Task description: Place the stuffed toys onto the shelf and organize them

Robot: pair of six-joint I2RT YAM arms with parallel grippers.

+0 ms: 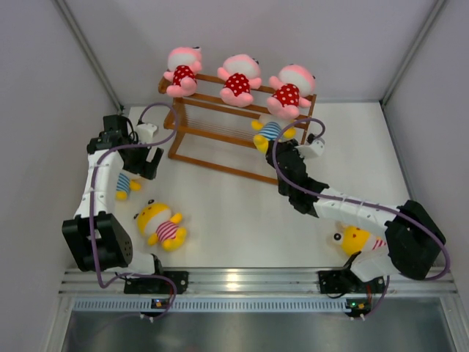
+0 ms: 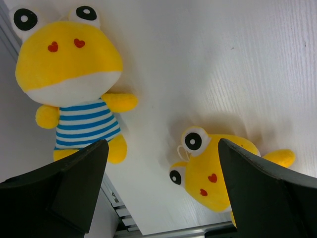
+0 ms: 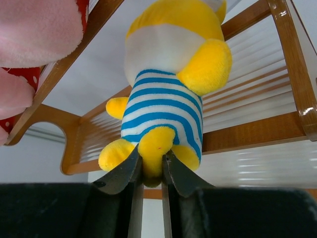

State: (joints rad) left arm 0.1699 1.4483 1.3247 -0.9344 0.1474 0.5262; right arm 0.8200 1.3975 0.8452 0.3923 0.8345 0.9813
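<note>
We find a yellow bulgy-eyed plush doll in a blue-and-white striped outfit (image 3: 163, 109) at the right end of the orange-brown wooden three-tier shelf (image 1: 220, 166). It is level with the middle tier, just below the rightmost pink doll (image 1: 291, 89). The right end effector (image 3: 151, 166) is closed narrowly on a yellow bump at this doll's bottom, between its feet, with both dark fingers pressing into the fabric.

On the top tier we count three pink plush dolls in red white-dotted outfits (image 1: 239, 79), sitting in a row along the rail.

The left end effector (image 2: 159, 146) is spread wide and holds nothing, hanging above the white table (image 1: 242, 213) near the left wall. Below it a second blue-striped yellow doll (image 2: 74, 74) lies face up on the table. Nearby lies a red-striped yellow doll (image 1: 161, 225), also face up.

A further yellow doll (image 1: 355, 238) lies by the right arm's base, partly hidden by that arm.
</note>
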